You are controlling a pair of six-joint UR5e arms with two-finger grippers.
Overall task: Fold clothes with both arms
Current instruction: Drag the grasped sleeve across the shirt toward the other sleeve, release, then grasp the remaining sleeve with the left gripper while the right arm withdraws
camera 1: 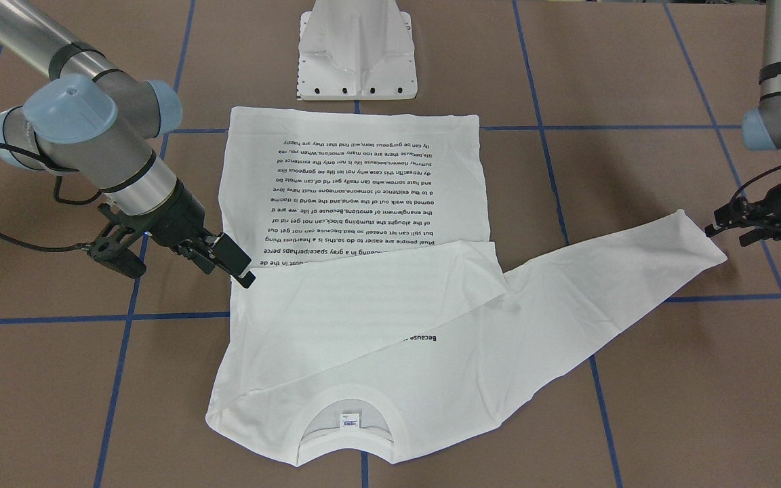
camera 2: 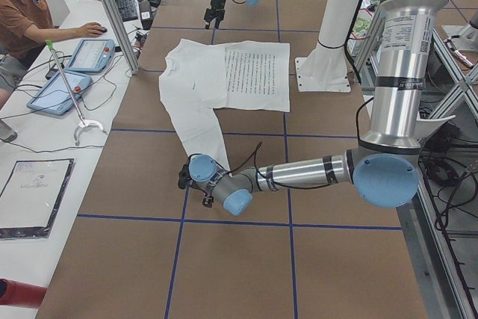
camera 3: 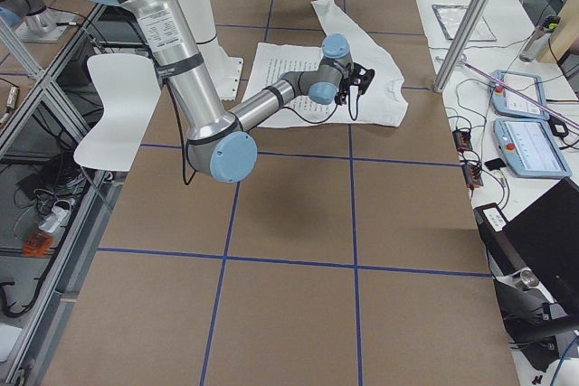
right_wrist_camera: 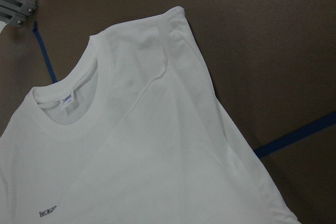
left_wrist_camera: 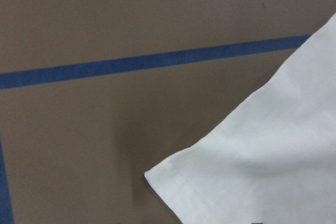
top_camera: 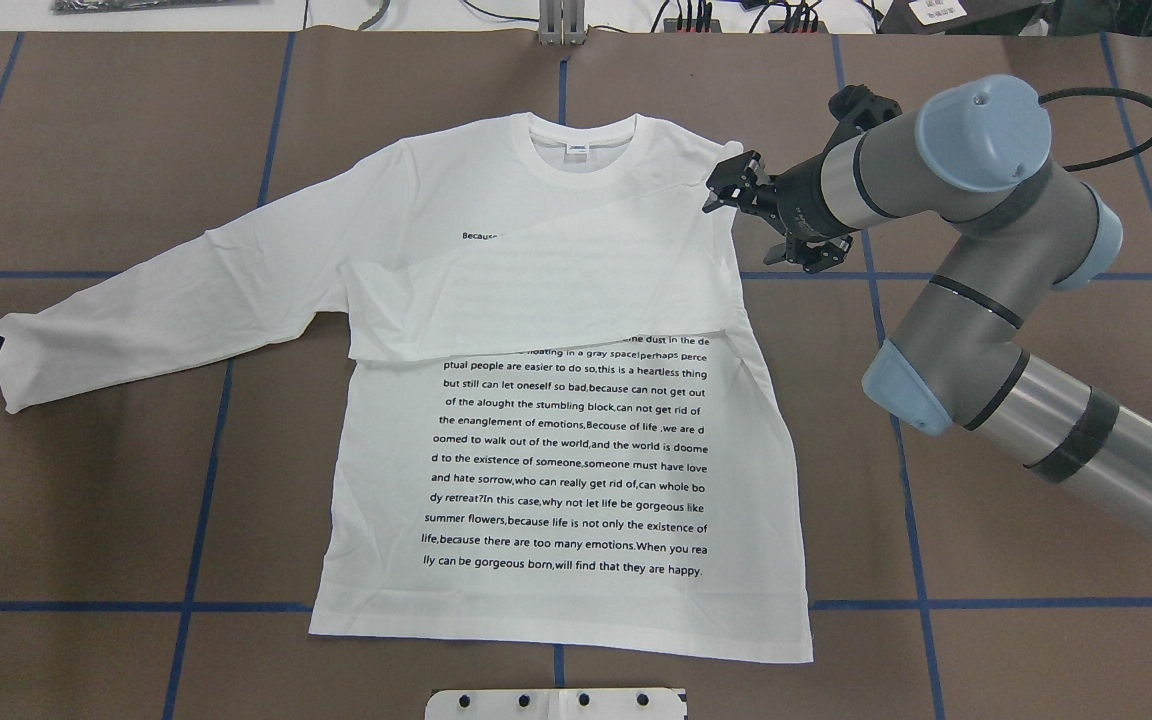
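Observation:
The white long-sleeved T-shirt [top_camera: 566, 450] lies flat on the brown table with its text side up and its collar [top_camera: 581, 150] away from the robot. One sleeve is folded across the chest [camera 1: 363, 298]. The other sleeve [camera 1: 607, 285] stretches out flat towards my left arm. My right gripper [top_camera: 724, 185] hovers open at the shirt's shoulder edge [right_wrist_camera: 176, 22] and holds nothing. My left gripper [camera 1: 719, 234] sits low beside the outstretched cuff [left_wrist_camera: 173, 182]. It looks open, and the cuff lies free on the table.
The white pedestal base [camera 1: 356, 61] stands just past the shirt's hem. Blue tape lines [top_camera: 916, 520] cross the table. In the exterior left view a person [camera 2: 22, 13] sits at a side desk with tablets [camera 2: 60, 91], behind an aluminium post [camera 2: 112, 13].

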